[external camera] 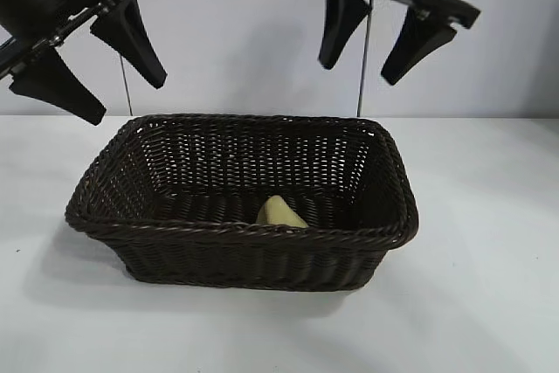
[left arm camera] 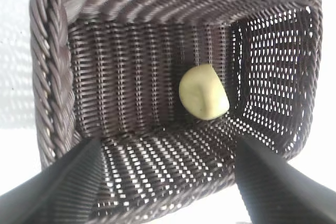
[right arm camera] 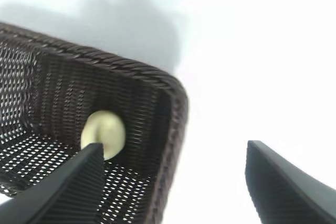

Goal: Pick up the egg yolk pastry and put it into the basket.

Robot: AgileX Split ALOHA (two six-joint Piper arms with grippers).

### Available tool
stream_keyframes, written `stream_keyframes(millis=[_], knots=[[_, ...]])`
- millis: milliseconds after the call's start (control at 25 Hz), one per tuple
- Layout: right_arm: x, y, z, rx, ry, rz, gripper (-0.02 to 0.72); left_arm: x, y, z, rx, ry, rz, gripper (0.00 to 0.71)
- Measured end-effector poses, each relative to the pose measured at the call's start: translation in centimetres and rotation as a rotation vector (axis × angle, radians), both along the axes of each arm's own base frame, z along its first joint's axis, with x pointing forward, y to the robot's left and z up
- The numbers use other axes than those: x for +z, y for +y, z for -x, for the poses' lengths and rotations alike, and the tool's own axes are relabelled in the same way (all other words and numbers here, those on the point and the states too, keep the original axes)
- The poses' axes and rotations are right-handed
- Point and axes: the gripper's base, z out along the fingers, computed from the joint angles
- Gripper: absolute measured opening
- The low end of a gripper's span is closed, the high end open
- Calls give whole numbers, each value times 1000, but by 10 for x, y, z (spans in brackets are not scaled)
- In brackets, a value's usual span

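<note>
With the egg yolk pastry [external camera: 280, 213] resting inside the basket [external camera: 236, 233], my right gripper [external camera: 387, 34] hangs released above its far rim, its work apparently done, while my left gripper [external camera: 87, 63] waits spread and empty above the basket's far left corner.

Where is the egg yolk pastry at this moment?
In the exterior view, the egg yolk pastry lies inside the basket, on its floor against the near wall, around the middle. No pincer touches it; both hang open above the basket.

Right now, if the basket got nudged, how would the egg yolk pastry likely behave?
The egg yolk pastry is rounded and leans against the basket wall, so it would probably roll or tip flat. Its matte surface suggests little sliding.
</note>
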Motion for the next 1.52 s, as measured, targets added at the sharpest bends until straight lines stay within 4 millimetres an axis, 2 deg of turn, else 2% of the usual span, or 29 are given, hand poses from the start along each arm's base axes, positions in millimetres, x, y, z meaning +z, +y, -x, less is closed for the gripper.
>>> stream_keyframes(millis=[160, 400, 1520], knots=[[-10, -13, 12, 1, 41, 15, 540, 0, 0, 0, -1, 1, 0, 517], [-26, -19, 21, 1, 102, 25, 540, 0, 0, 0, -1, 1, 0, 517], [-25, -19, 21, 4, 98, 26, 540, 0, 0, 0, -1, 0, 0, 517]])
